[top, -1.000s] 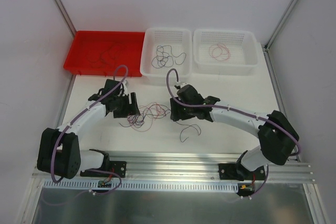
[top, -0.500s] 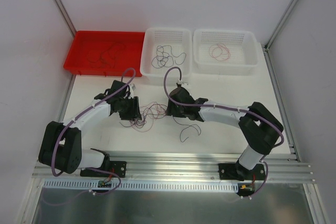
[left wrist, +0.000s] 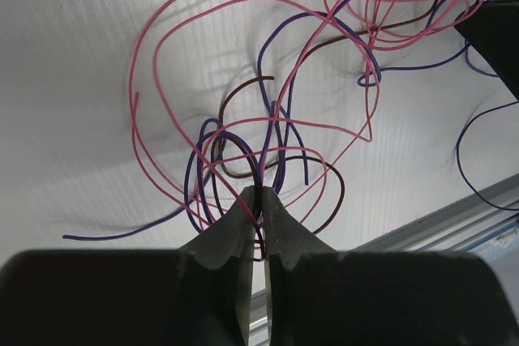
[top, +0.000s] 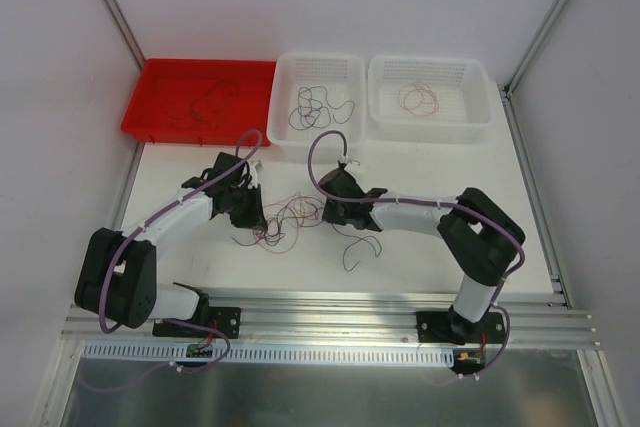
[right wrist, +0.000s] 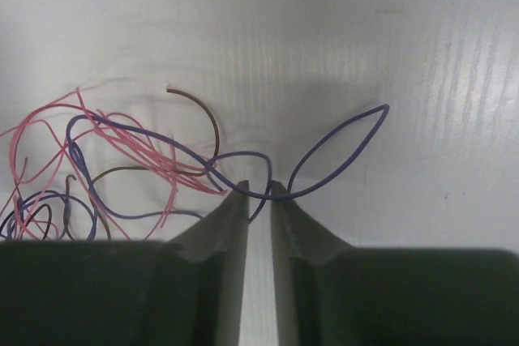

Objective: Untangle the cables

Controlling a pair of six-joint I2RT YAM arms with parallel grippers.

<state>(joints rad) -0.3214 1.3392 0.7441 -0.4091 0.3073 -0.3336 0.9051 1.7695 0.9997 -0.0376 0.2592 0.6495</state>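
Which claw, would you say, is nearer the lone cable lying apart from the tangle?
Right. The right claw sits just beside the lone cable; the left claw is across the tangle from it.

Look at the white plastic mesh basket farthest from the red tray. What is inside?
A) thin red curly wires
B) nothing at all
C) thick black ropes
A: a small coil of thin red curly wires lies in that white plastic mesh basket.

Cables (top: 285,215) sit mid-frame on the tabletop (top: 430,259), between the left gripper (top: 256,215) and right gripper (top: 327,210). Up top, left to right: tray (top: 190,134), middle basket (top: 318,146), right basket (top: 430,133), all side by side.
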